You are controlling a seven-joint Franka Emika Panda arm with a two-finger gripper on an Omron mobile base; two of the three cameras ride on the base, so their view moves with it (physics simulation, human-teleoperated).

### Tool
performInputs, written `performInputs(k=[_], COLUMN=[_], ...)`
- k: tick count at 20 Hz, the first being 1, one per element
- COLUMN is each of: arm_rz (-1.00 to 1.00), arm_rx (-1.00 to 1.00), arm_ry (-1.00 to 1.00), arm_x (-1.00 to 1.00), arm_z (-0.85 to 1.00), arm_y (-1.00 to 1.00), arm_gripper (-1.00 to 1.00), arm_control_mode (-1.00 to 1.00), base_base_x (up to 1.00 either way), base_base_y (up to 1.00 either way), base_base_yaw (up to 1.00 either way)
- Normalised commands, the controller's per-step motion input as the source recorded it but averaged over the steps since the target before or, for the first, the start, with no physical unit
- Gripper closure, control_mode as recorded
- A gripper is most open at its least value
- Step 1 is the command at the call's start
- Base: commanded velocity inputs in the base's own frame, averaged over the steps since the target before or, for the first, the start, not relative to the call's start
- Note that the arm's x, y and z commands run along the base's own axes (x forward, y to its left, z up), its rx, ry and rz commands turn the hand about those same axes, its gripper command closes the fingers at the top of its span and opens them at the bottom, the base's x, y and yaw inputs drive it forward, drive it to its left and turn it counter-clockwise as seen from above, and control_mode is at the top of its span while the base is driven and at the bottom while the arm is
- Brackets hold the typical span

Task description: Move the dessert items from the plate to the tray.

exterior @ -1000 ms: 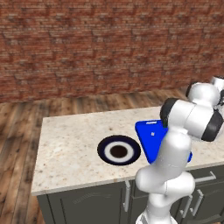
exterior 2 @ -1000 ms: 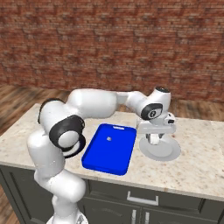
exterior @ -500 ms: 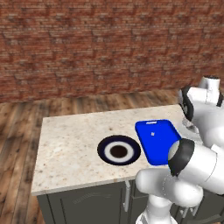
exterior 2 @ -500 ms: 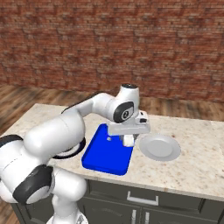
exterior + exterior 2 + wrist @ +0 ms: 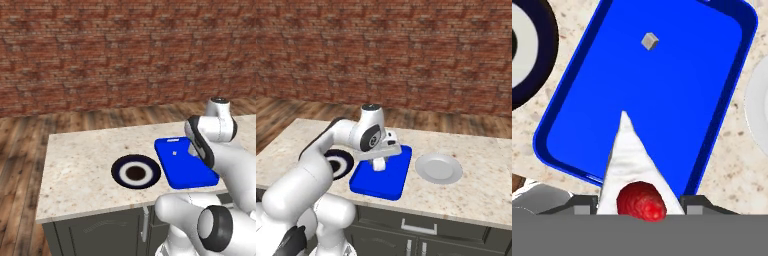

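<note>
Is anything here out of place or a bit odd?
A tiny grey cube lies alone on the tray, like a stray crumb. Nothing looks spilled or tipped; the white wedge sits between the jaws over the tray.

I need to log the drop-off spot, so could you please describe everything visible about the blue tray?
The flat, bright blue rectangular tray has rounded corners, a low raised rim and a smooth, plastic-looking surface. It lies flat on the speckled beige stone counter, between the round navy plate and the pale grey round dish, touching neither. A tiny grey cube sits on it. The tool hangs over it.
</note>
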Motion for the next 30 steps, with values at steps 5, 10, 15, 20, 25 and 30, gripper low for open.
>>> performInputs(k=[5,10,15,20,25,30], arm_rz=[0.16,0.11,0.04,0.01,-0.01,0.0], arm_rx=[0.01,0.0,0.0,0.01,0.0,0.0], arm_ry=[0.03,0.0,-0.06,-0.06,0.0,0.0], arm_x=[0.16,0.1,0.09,0.01,0.0,0.0], arm_z=[-0.24,-0.38,-0.29,-0.24,-0.37,-0.28], arm_y=[0.09,0.09,0.0,0.0,0.0,0.0], arm_gripper=[1.0,1.0,1.0,1.0,1.0,1.0], arm_control_mode=[-1.0,-1.0,-1.0,-1.0,-1.0,-1.0], base_base_x=[0.0,0.0,0.0,0.0,0.0,0.0], base_base_y=[0.0,0.0,0.0,0.0,0.0,0.0], base_base_yaw=[0.0,0.0,0.0,0.0,0.0,0.0])
